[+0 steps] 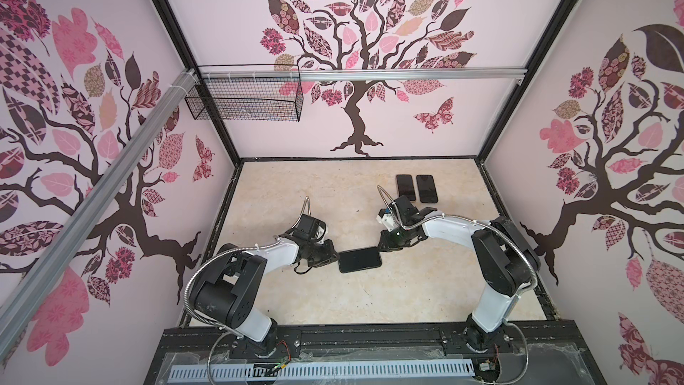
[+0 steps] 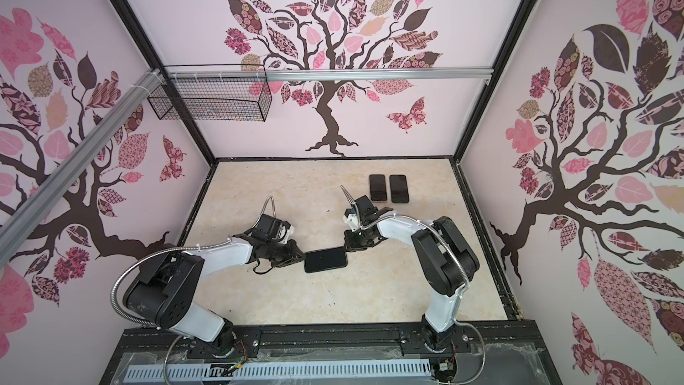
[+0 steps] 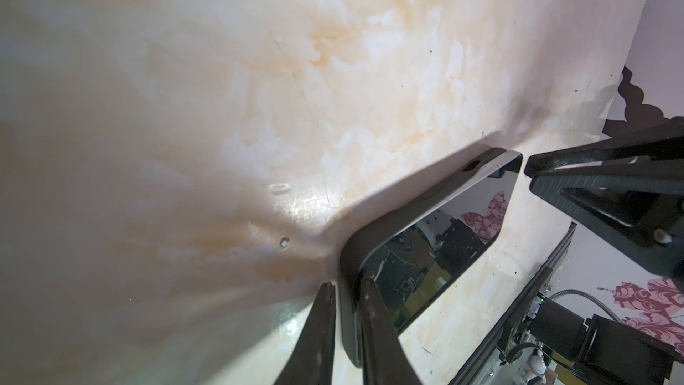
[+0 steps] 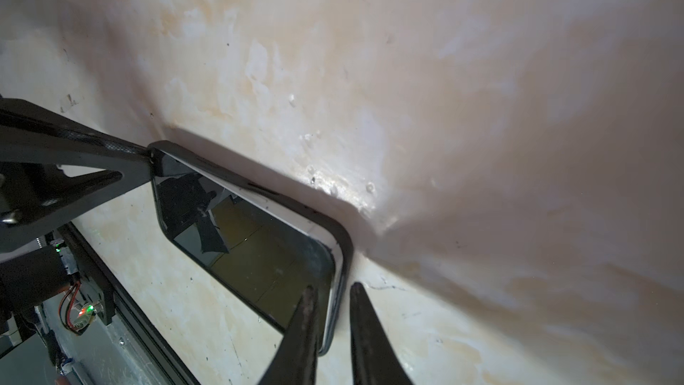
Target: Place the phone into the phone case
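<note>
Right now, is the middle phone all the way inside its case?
Not fully, it seems: the phone sits in the phone case, but a pale strip of its side shows above the rim.

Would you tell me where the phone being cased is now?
In both top views the phone lies centred on the table, between the left claw and right claw.

A cream, marble-patterned table [image 1: 333,301] forms the floor of the booth, its surface stained and lightly scratched. Near its middle lies a black phone [image 1: 361,260], screen up, in a dark phone case [image 3: 349,283]. Toward the far right corner, a spare phone [image 1: 406,187] lies just beside another spare phone [image 1: 426,188].
</note>
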Tool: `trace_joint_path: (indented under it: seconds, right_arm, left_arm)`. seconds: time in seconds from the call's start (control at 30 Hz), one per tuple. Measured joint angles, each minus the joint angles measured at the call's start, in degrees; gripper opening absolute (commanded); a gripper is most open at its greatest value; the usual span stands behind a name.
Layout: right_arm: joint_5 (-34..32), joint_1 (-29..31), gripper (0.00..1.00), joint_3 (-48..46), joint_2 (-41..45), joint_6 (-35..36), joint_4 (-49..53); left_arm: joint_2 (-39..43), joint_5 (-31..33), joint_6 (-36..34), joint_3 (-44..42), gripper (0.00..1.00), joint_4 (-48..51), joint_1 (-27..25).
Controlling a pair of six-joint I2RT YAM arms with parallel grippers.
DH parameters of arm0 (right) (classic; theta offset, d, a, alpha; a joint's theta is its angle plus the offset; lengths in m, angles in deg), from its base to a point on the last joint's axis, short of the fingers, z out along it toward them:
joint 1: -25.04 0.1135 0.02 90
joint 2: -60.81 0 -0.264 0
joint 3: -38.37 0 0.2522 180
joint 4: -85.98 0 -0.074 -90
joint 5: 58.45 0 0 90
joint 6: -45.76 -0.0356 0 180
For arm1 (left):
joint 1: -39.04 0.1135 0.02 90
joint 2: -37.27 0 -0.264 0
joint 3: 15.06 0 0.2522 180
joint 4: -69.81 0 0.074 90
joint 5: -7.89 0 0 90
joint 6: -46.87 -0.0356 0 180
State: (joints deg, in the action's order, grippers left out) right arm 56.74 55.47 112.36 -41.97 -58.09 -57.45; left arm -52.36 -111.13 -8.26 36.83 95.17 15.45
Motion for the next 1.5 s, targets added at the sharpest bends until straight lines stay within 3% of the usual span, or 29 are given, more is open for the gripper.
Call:
trace_joint_path:
  seconds: [0.9,1.5]
  right_arm:
    - [5.2,-1.2,0.15,1.5,-3.8,0.7,0.0]
    - [1.3,0.7,0.12,6.1,-6.3,0.8,5.1]
  left_arm:
    - [-0.8,-1.2,-0.2,0.1,0.08,-1.2,0.0]
    - [-1.0,-1.3,0.3,0.1,0.07,-1.2,0.0]
